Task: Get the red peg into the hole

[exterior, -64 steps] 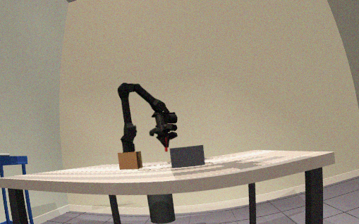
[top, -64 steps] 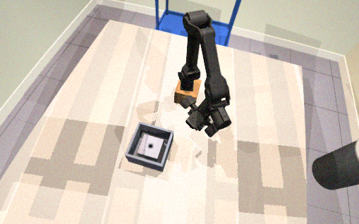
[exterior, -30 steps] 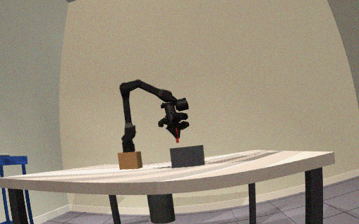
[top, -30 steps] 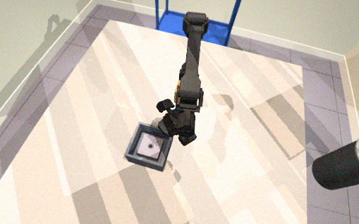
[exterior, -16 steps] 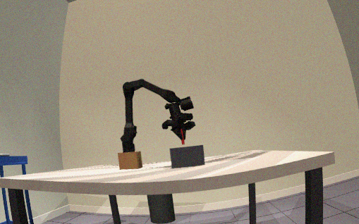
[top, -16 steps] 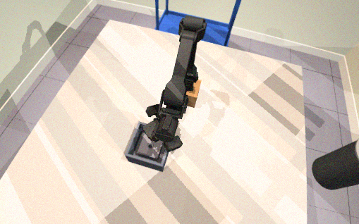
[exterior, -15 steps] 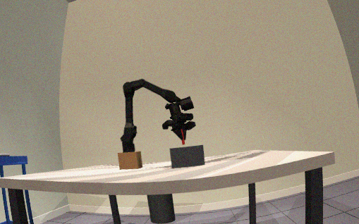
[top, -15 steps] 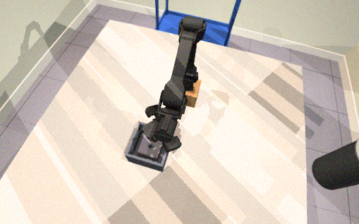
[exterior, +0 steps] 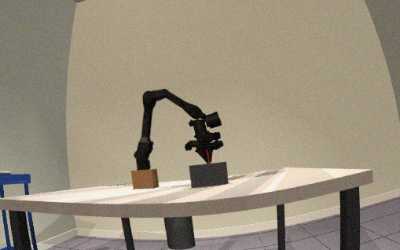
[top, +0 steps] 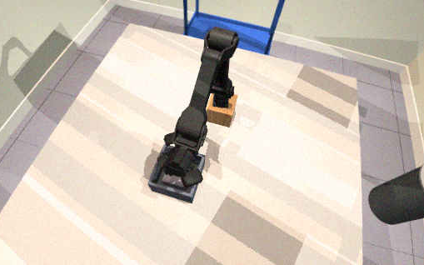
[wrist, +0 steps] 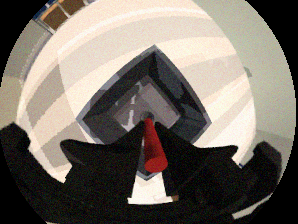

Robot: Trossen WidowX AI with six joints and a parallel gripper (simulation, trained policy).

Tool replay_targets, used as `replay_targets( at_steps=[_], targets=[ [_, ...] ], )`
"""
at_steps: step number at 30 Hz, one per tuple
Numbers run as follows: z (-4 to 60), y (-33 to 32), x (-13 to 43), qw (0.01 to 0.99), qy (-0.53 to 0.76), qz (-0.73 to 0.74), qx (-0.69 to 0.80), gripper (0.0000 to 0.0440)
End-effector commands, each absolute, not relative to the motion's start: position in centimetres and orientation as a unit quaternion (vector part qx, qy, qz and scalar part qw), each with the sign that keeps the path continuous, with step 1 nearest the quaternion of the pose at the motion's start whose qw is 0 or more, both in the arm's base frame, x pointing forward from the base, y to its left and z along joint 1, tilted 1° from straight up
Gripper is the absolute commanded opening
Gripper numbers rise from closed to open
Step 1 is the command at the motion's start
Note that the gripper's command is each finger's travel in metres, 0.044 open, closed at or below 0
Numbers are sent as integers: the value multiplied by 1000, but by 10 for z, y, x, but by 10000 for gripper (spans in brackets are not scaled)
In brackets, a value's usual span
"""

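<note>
The red peg (exterior: 208, 156) (wrist: 154, 150) is held between the fingertips of my gripper (exterior: 208, 160) (wrist: 149, 124), which is shut on it. The gripper is over the open dark grey box (top: 171, 193) (exterior: 209, 175) (wrist: 98, 92), with its fingertips about at the height of the box rim in the exterior view. In the wrist view the peg's far end points at the plate (wrist: 162, 102) in the box bottom and overlaps the dark hole (wrist: 146, 115). I cannot tell whether the peg's tip is in the hole. In the top view the arm hides the peg.
An orange-brown wooden block (top: 220, 117) (exterior: 144, 179) is under the arm's base. A blue shelf frame (top: 231, 31) (exterior: 5, 179) stands beyond the table's edge. A dark cylinder (top: 401, 196) (exterior: 180, 232) stands off the table. The box walls surround the plate.
</note>
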State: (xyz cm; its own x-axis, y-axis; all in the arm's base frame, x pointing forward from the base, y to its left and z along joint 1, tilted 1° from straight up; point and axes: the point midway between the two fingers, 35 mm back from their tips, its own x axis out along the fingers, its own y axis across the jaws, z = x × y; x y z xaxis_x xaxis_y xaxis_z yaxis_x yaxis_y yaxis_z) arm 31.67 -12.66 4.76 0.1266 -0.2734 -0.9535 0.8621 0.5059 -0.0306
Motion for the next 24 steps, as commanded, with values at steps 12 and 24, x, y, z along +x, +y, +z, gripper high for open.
replay_targets(
  at_steps=[12, 24],
  targets=[
    [19, -144, 328, 686, 551, -400, 256, 267],
    [28, -172, 356, 706, 538, -402, 224, 440]
  ],
)
